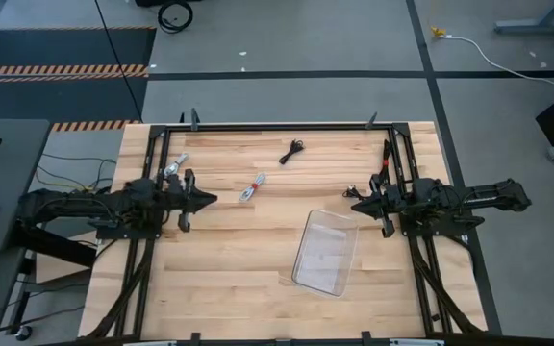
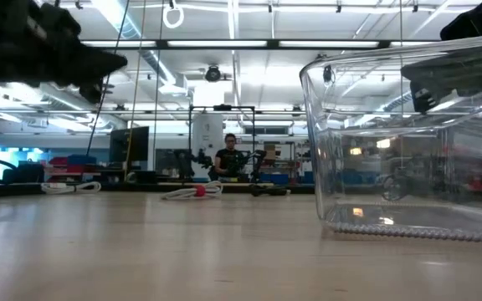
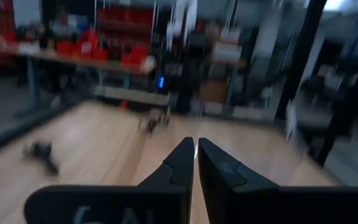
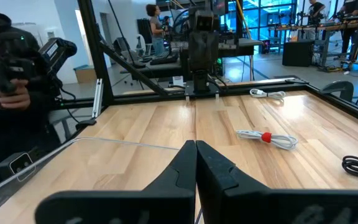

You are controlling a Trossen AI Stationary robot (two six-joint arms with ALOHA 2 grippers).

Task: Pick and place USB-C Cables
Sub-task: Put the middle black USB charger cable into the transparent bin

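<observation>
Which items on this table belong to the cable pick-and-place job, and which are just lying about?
Part of the job:
- thin black coiled cable, far side of the table
- white bundled cable with a red tie, mid-table
- white-silvery cable bundle, beside the left arm
- clear plastic rectangular bin, probably the drop-off

Just lying about:
- long white cord with a yellow plug, on the floor
- black wire loop, on the floor

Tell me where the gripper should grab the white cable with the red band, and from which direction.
Grip the white cable with the red band across its red tie, at mid-bundle, where the strands are gathered. It lies flat and slanted on the table, so come straight down from above, fingers straddling the bundle crosswise. The left gripper, shut now, is probably nearest.
</observation>
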